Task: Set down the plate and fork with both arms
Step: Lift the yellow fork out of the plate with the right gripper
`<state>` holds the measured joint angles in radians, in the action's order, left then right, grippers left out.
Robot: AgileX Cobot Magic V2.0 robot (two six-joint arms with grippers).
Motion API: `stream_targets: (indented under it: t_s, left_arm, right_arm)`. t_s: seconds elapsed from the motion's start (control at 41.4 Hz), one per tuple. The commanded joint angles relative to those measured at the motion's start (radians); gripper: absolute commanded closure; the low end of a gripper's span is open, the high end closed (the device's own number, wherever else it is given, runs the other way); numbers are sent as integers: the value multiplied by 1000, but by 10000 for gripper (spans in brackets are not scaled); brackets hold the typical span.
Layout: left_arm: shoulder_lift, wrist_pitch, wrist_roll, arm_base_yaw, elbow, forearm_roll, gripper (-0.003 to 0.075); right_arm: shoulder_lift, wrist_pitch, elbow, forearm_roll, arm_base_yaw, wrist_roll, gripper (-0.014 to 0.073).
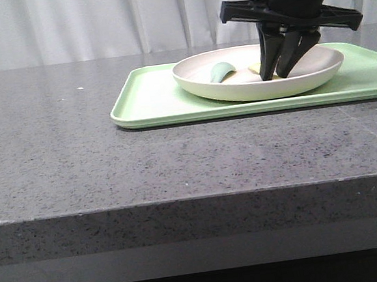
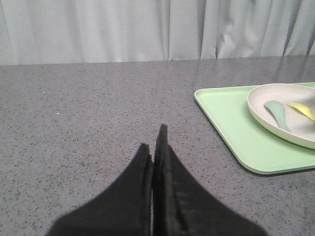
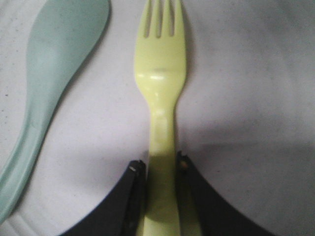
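Fork [image 3: 161, 98]: pale yellow, flat inside plate [image 1: 318, 73], tines pointing away from right gripper [image 3: 158, 169]. Handle running down between the two dark fingers [image 3: 129, 196]; jaws narrowed close on either side of the handle, apparently touching both edges. Grip firm or not: cannot tell. In left wrist view, fork [image 2: 301, 110] only a yellow sliver at far side of dish.

Plate: cream, round, raised rim, resting on light green tray [image 1: 149, 101], toward tray's middle. Grey-green spoon [image 1: 221, 71] also in plate, just beside fork, on left in front view, apart from it.

Right gripper [image 1: 283, 67] reaching down into plate from above, fingertips low over the dish floor.

Tray on dark speckled stone surface [image 1: 74, 162], toward the far right of it.

Left gripper [image 2: 153, 147] well apart from tray, over bare surface; jaws closed together, fingers meeting along their length, nothing held.

White curtain [image 1: 91, 22] behind.
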<state>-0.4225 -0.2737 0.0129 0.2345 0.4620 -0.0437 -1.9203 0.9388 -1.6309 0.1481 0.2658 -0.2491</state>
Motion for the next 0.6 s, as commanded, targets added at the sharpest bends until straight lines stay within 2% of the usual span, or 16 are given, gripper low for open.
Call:
stream_targets:
  t_s: [0.0,0.58]
  left_arm:
    - [-6,81,-1,1,27,-1,738]
    - [-6,81,-1,1,27,-1,738]
  right_arm:
    - [48,-9,-31,8,-3,2,592]
    - [63,11,-77,9,-3,2,592]
